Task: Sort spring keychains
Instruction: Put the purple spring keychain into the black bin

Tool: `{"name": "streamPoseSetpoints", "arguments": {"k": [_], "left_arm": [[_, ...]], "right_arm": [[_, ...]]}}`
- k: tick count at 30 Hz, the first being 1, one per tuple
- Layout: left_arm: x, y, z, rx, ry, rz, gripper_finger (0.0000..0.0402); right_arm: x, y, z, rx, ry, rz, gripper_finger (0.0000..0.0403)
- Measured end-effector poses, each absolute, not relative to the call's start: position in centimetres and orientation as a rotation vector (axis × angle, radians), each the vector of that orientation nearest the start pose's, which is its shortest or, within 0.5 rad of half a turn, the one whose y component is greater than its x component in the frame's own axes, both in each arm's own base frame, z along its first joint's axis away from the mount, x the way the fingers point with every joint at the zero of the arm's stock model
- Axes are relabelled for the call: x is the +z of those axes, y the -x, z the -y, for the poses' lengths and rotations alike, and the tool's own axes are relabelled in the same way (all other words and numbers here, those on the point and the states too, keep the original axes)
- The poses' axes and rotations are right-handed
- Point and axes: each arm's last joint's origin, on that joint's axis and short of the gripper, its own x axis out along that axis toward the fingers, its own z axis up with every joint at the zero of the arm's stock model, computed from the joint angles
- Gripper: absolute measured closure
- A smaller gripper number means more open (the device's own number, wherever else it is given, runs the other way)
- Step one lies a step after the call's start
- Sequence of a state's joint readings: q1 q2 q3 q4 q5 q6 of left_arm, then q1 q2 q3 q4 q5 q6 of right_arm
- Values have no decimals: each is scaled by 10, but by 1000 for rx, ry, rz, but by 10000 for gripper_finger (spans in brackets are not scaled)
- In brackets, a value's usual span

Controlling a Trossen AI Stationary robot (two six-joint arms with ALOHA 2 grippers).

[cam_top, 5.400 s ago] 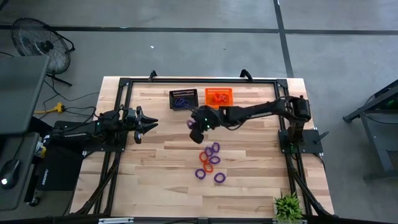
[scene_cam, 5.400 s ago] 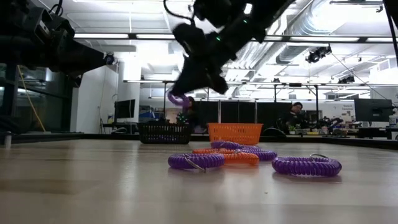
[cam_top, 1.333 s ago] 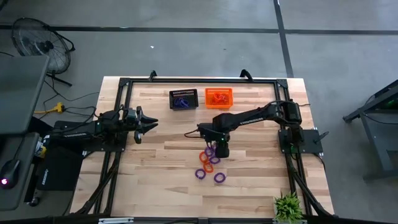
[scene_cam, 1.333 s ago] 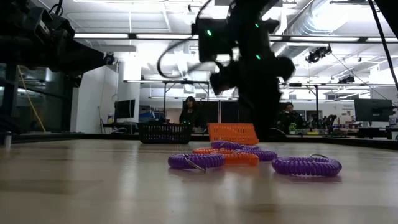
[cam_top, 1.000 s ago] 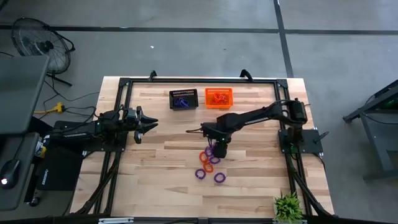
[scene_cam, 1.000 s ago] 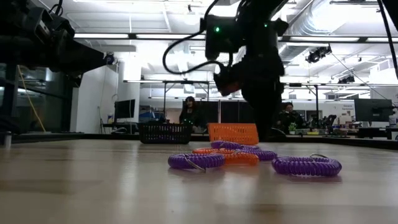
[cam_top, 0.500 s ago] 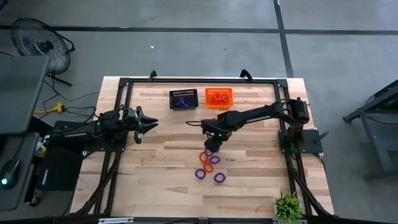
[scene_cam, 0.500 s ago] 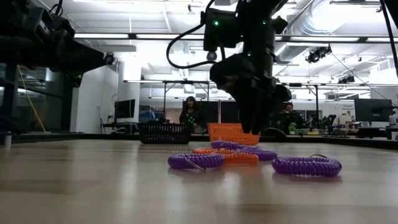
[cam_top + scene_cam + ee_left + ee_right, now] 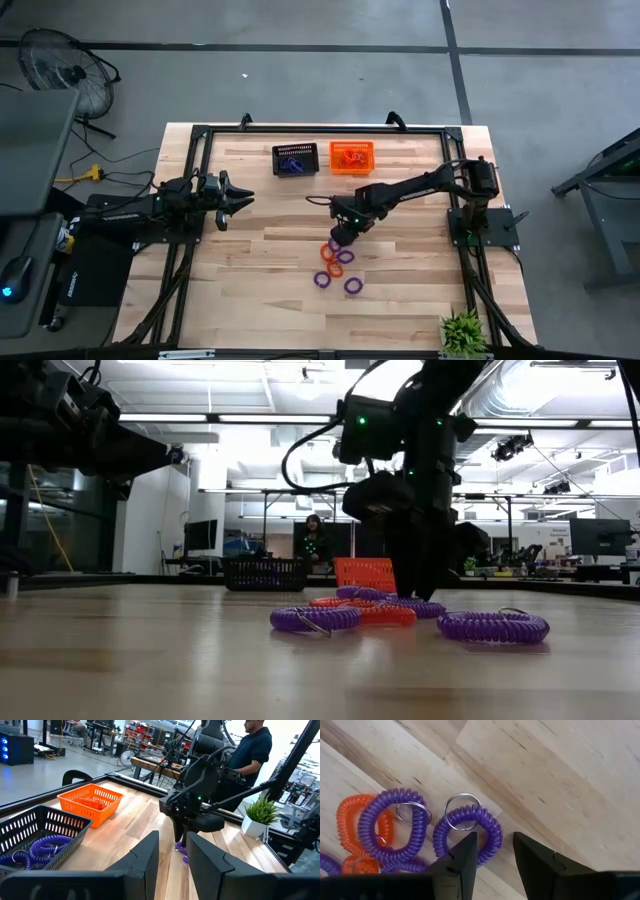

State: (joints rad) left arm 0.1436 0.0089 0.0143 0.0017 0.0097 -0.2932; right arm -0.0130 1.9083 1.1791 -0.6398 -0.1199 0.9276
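Several purple and orange spring keychains (image 9: 338, 262) lie in a loose pile on the wooden table, right of its middle. My right gripper (image 9: 341, 238) stands open at the pile's far end, pointing down. Its fingers straddle one arc of a purple keychain (image 9: 468, 831) that lies flat, metal ring on top. A purple coil (image 9: 315, 618) and another (image 9: 492, 625) lie nearest the low camera. My left gripper (image 9: 232, 200) waits open above the table's left part, holding nothing. My right gripper comes from above with one finger (image 9: 461, 860) over the purple keychain's ring and the other (image 9: 536, 862) outside it, the arc (image 9: 492, 836) between them. I cannot tell whether the fingers touch the coil, which lies flat on the table.
A black mesh basket (image 9: 296, 159) with purple coils and an orange mesh basket (image 9: 351, 157) with orange coils stand side by side near the far edge. A black frame (image 9: 200, 135) rims the table. A small plant (image 9: 462, 333) stands at the near right corner. People show beyond the table.
My right gripper has turned about its wrist and come down from above the pile until its fingertips stand at the keychains' far end, shifting slightly toward the table's right. Its fingers have opened. It no longer holds the purple keychain it had, and the keychains in the pile have not moved.
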Motion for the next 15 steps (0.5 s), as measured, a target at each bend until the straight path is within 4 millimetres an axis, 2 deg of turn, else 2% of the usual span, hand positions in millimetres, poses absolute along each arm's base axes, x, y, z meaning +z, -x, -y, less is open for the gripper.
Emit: {"name": "streamPoseSetpoints", "arguments": {"k": [8,15], "left_arm": [[168,-96,-14,132,292,27,302],[168,-96,-14,132,292,27,302]], "right_arm": [[140,-351,1,-545,-874,-1297,279],[135,-348,-1,-545,-810,-1291,279]]}}
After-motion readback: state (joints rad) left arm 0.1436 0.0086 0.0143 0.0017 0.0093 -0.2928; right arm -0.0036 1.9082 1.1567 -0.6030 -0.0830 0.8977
